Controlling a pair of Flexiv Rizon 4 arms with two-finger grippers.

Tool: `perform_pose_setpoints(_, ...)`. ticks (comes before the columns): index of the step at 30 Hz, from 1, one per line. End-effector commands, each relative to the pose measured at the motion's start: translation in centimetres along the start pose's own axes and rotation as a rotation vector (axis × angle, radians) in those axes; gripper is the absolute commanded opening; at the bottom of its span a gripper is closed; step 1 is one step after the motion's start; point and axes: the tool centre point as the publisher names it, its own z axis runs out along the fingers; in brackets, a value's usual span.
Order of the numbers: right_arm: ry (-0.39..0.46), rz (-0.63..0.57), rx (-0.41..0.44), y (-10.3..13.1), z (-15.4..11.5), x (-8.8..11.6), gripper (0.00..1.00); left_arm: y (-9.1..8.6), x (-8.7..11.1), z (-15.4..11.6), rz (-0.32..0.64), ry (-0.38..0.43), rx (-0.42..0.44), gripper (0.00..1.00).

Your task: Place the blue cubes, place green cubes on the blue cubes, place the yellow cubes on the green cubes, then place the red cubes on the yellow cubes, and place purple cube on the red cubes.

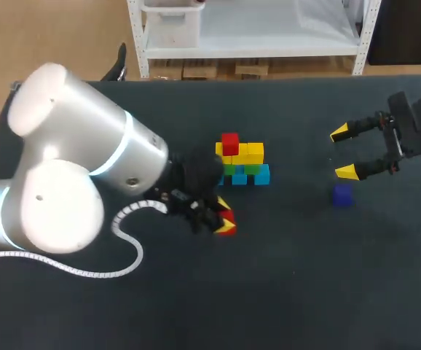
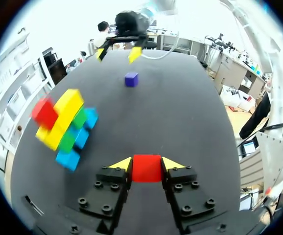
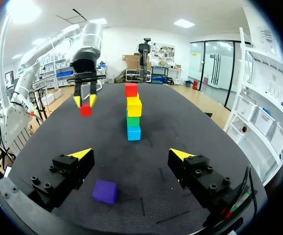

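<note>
Near mid-table, a stepped stack of cubes: blue cubes at the base, green cubes on them, yellow cubes above, and one red cube on top, toward the left end of the yellow row. From the right wrist, seen as a single neat column, red over yellow over green over blue. Near the stack, on the robot's side of it, a second red cube, square-faced and bright, clamped from both sides between the yellow tips of the left gripper. Well apart to the right of the stack, a purple cube, alone and flat on the surface. Just beside it, the right gripper, jaws spread wide and gripping nothing. In its own wrist view, that cube low between the fingers, touching neither. Under everything, a dark table.
</note>
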Motion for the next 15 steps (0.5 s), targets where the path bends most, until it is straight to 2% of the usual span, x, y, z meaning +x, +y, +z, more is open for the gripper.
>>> perform_pose_setpoints(1,-0.001,-0.001,0.0,0.0,0.0,0.0,1.0,-0.3,-2.4,3.1,0.021,-0.018,0.001,0.0)
perform_pose_setpoints(9,-0.001,-0.001,0.0,0.0,0.0,0.0,1.0,0.4,-6.3,7.1,0.069,-0.067,0.011,0.0)
perform_pose_setpoints(15,-0.001,-0.001,0.0,0.0,0.0,0.0,1.0,0.9,-7.2,9.0,0.087,-0.072,0.027,0.0)
